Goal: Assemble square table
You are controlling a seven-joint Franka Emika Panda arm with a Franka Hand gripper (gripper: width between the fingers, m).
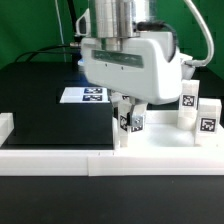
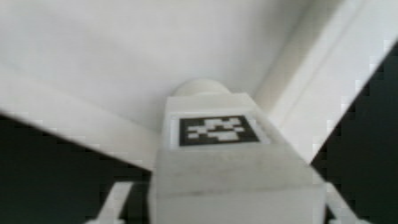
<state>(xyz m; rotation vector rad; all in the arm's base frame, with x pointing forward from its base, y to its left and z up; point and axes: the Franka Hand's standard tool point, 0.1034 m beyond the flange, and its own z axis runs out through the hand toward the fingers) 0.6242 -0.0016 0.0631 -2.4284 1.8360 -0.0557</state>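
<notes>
My gripper (image 1: 130, 112) is shut on a white tagged leg block (image 1: 131, 121) and holds it upright over the near-left corner of the white square slab (image 1: 170, 143). In the wrist view the leg (image 2: 222, 150) fills the middle between my gripper's (image 2: 228, 205) thin fingers (image 2: 121, 200). Its rounded end points into an inner corner of the slab (image 2: 143, 50), where raised ribs meet. I cannot tell whether the leg touches the slab. Two more leg blocks (image 1: 187, 103) (image 1: 208, 118) stand at the exterior view's right, on or just behind the slab.
The long low white border wall (image 1: 50, 155) runs along the front of the black table, with a short raised end at the exterior view's left. The marker board (image 1: 92, 95) lies flat behind my gripper.
</notes>
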